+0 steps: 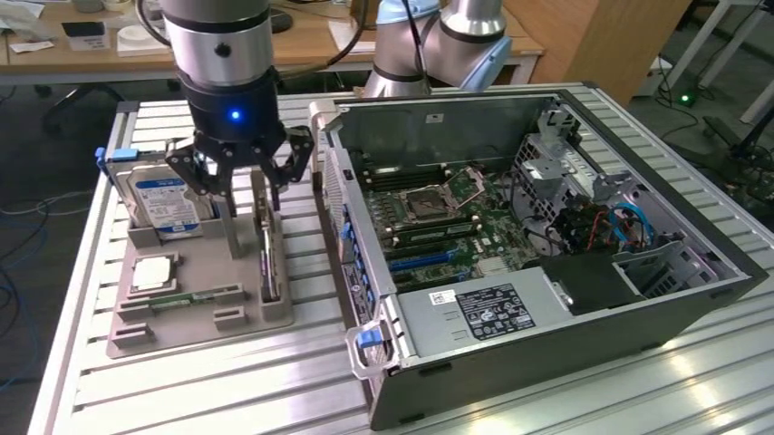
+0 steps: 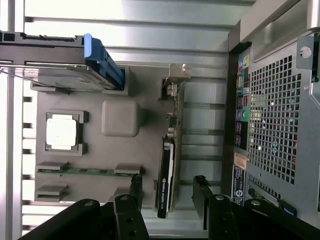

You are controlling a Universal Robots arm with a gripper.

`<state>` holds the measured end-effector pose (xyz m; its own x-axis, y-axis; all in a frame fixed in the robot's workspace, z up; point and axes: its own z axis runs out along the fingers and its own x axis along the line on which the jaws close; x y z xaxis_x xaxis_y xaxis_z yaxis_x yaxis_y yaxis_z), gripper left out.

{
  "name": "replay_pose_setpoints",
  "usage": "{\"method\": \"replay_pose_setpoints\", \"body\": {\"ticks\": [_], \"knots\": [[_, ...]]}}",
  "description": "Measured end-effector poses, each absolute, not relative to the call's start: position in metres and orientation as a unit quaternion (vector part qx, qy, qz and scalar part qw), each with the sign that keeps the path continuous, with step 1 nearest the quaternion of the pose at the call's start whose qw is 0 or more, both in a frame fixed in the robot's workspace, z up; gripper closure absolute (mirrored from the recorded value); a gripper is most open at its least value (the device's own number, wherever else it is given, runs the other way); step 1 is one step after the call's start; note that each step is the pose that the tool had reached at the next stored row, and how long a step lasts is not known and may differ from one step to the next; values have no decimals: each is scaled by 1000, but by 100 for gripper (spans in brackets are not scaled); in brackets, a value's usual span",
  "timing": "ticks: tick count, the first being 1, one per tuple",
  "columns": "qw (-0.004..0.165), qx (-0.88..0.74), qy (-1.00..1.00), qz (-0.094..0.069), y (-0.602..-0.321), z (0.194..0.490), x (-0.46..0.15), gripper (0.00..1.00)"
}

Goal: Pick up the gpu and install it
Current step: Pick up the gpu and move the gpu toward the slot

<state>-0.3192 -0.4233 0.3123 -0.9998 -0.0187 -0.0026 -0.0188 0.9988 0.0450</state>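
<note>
A slatted metal table (image 1: 194,390) caught bright light. Behind it stood a wooden desk (image 1: 317,43) and a wooden cabinet (image 1: 593,41); cables (image 1: 31,207) trailed over grey floor (image 1: 49,154) beside it.

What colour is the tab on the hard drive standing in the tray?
The tab is blue, clearest in the wrist view.

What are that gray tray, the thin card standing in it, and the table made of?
The gray tray looks like matte plastic: dull, uniform, no glare. The gpu seems a green circuit board with a black, slightly glossy face, probably plastic, and a bare silver metal bracket. The table looks like aluminium: ribbed slats with bright reflections.
</note>
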Motion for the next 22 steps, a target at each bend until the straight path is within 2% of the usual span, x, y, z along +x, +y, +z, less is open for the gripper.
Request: {"method": "replay_pose_setpoints", "body": {"ticks": [22], "knots": [[3,10,1000,22,-422,272,-319,47]]}}
